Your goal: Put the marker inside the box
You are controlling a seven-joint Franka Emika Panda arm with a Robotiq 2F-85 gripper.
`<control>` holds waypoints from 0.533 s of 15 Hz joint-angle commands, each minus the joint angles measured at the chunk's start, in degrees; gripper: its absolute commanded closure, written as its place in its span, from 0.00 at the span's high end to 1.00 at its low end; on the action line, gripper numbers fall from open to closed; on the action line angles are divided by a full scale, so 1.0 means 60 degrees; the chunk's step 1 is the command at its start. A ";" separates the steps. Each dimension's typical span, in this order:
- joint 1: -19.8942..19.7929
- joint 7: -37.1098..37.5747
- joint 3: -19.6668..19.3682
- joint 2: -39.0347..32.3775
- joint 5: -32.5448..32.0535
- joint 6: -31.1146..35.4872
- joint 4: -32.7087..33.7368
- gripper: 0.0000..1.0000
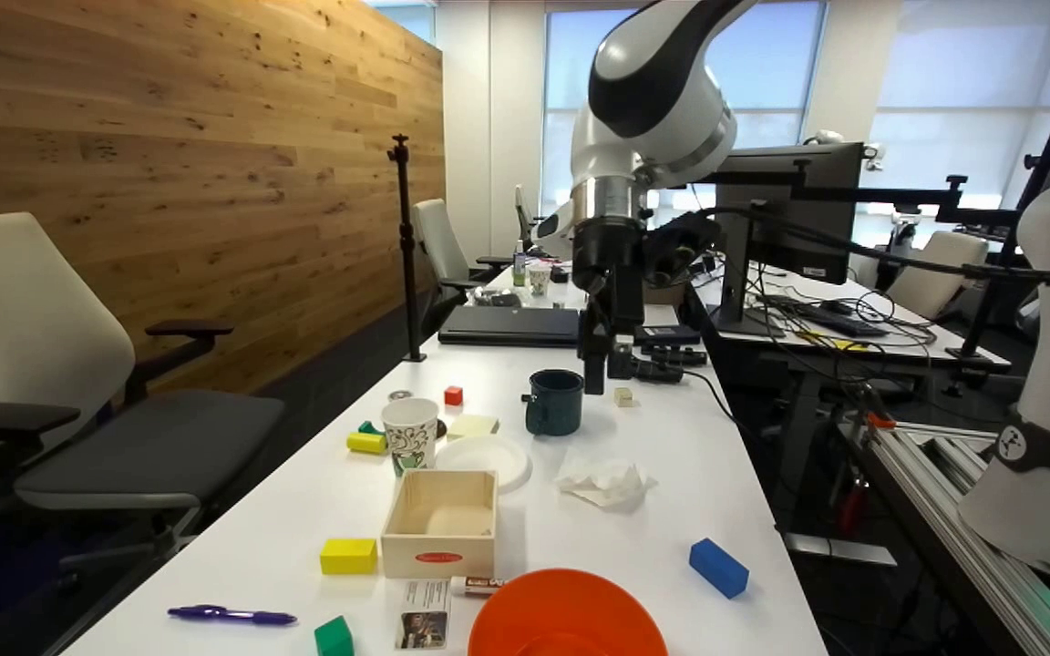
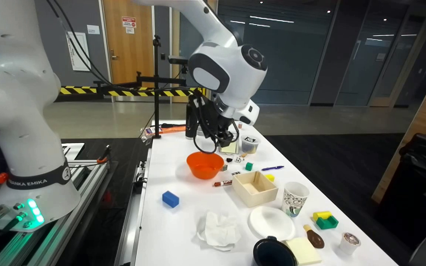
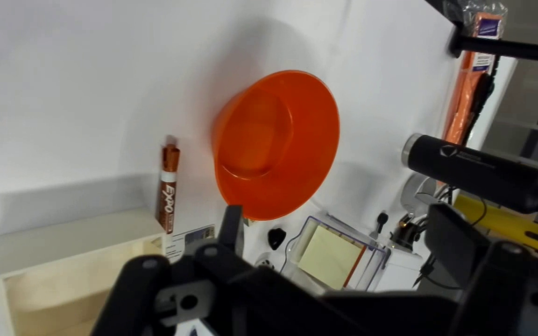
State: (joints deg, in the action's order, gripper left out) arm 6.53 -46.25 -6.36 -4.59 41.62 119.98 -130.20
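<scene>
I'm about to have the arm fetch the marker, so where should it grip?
Probably best around the white band near the middle of the marker; come straight down from above, the gripper closing across the long sides. It lies flat and slim; one end sits close by a corner of the box, and the band is clear of it.

Wood wall [image 1: 206,137], ofc chair [image 1: 156,446], brt windows [image 1: 953,64], dk flr [image 2: 320,166].
</scene>
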 commanded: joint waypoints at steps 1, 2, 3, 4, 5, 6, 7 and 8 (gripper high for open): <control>-0.0436 -0.0098 0.0864 -0.1703 0.0487 -0.0645 0.1665 1.00; -0.0431 0.0155 0.1112 -0.2078 0.0523 -0.0485 0.2003 1.00; -0.0462 0.0280 0.1344 -0.2404 0.0686 -0.0355 0.2268 1.00; -0.0466 0.0453 0.1563 -0.2736 0.0868 -0.0265 0.2551 1.00; -0.0458 0.0587 0.1771 -0.3025 0.1160 -0.0063 0.2793 1.00; -0.0431 0.0720 0.1967 -0.3282 0.1460 0.0191 0.2992 1.00; -0.0388 0.0940 0.2121 -0.3519 0.1703 0.0448 0.3174 1.00; -0.0340 0.1248 0.2274 -0.3758 0.2071 0.0887 0.3288 1.00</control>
State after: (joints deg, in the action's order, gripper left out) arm 4.96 -42.84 4.42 -22.34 48.72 121.51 -114.81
